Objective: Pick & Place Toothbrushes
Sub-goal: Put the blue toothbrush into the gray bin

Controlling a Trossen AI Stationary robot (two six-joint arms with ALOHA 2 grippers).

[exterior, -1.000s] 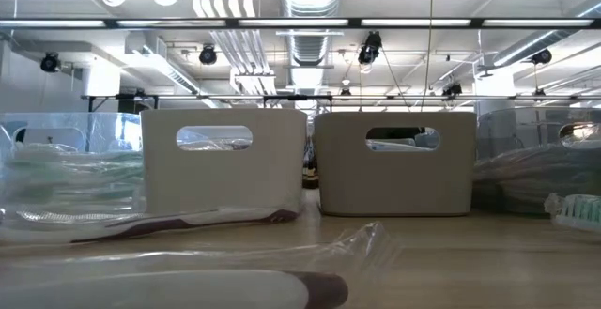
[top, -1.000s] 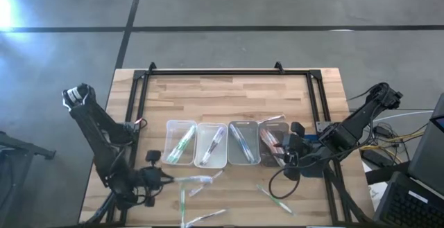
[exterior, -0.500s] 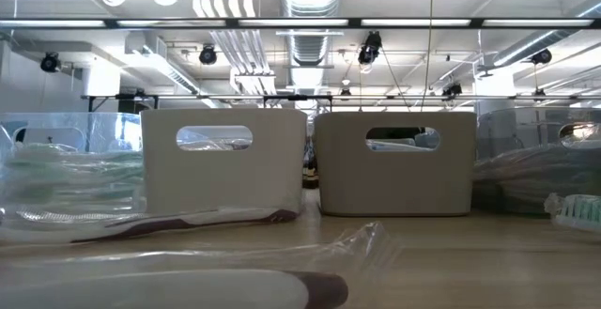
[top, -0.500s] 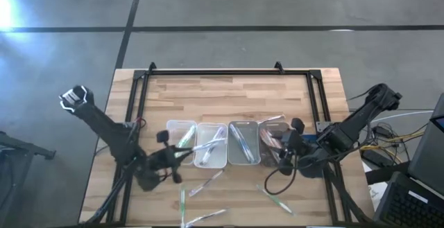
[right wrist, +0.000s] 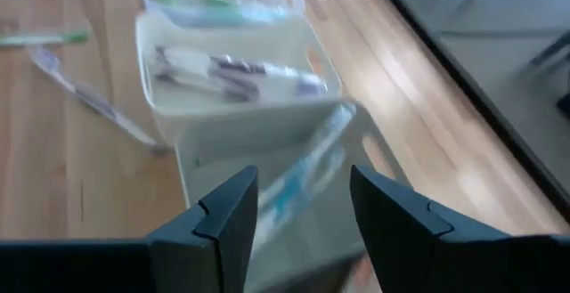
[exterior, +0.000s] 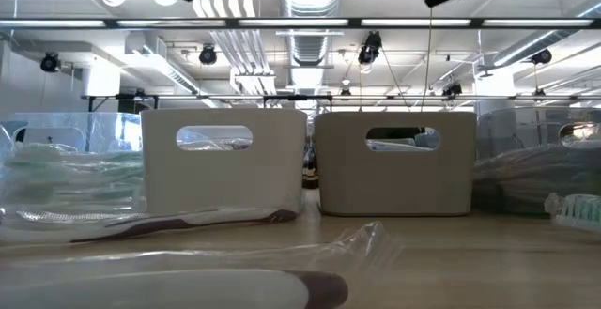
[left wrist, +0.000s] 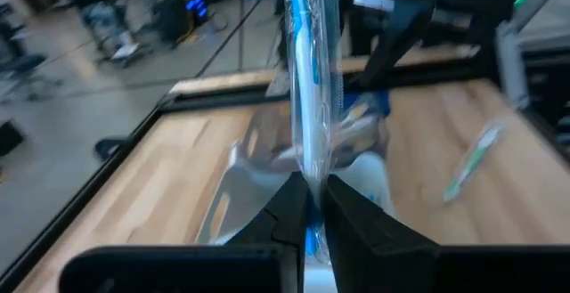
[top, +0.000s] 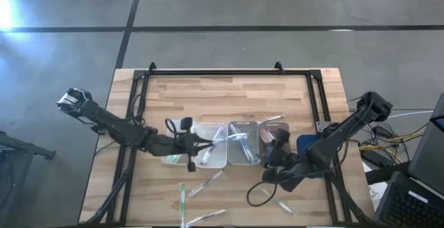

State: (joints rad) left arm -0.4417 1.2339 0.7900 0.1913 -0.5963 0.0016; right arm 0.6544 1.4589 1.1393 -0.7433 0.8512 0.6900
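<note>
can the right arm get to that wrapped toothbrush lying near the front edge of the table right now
Probably yes. The right gripper is open and empty, just in front of the trays, and the loose toothbrush lies on bare wood close by, with only a dark cable loop beside it.

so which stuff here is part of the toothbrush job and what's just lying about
Part of the job:
- blue wrapped toothbrush pinched in the left gripper
- loose toothbrushes on the table
- four clear trays
- right gripper, open, empty

Lying about:
- cables beside the table
</note>
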